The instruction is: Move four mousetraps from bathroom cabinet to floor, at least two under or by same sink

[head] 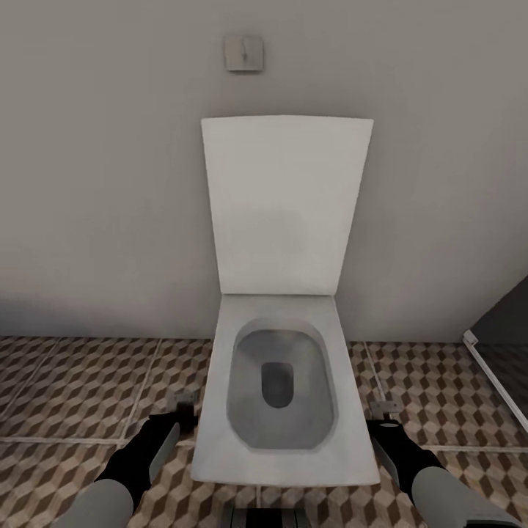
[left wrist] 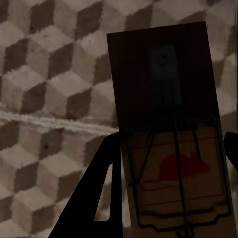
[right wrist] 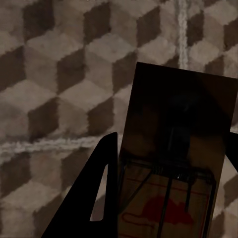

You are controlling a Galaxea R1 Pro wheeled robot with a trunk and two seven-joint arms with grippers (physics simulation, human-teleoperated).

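Carrying one mousetrap per arm: left tool [left wrist: 168, 163] clamped on a mousetrap [left wrist: 168, 134], right tool [right wrist: 171, 173] clamped on another mousetrap [right wrist: 173, 163], both hanging over the bathroom floor [head: 81, 381] either side of a toilet [head: 282, 396]. No sink here, so my call is turn away, find the vanity, then lower flat before releasing.
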